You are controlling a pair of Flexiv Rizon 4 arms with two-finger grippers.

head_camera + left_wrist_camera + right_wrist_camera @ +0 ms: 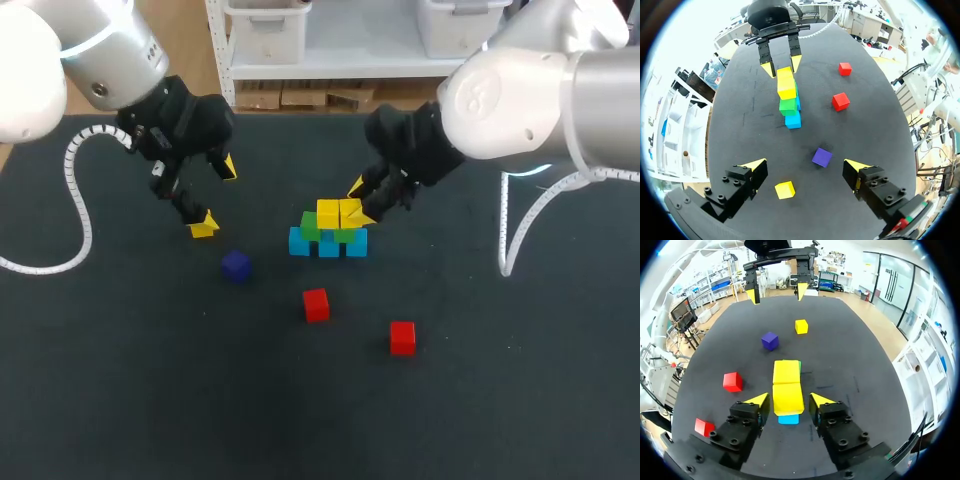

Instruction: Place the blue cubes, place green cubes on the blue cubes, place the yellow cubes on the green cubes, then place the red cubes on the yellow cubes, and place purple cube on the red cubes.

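A stack stands mid-table: blue cubes [328, 244] at the base, green cubes [312, 227] on them, two yellow cubes [338, 212] on top. My right gripper [362, 200] straddles the nearer top yellow cube [788, 398], fingers open and just off its sides. My left gripper [805, 167] hangs wide open, holding nothing, over a loose yellow cube [784, 190] left of the stack. A purple cube [236, 265] lies between that cube and the stack. Two red cubes [316, 304] [402, 337] lie nearer the front.
The dark table mat [150, 380] carries nothing besides the cubes. A white coiled cable [80, 215] from my left arm lies along the left side, and another cable [520, 225] hangs at the right.
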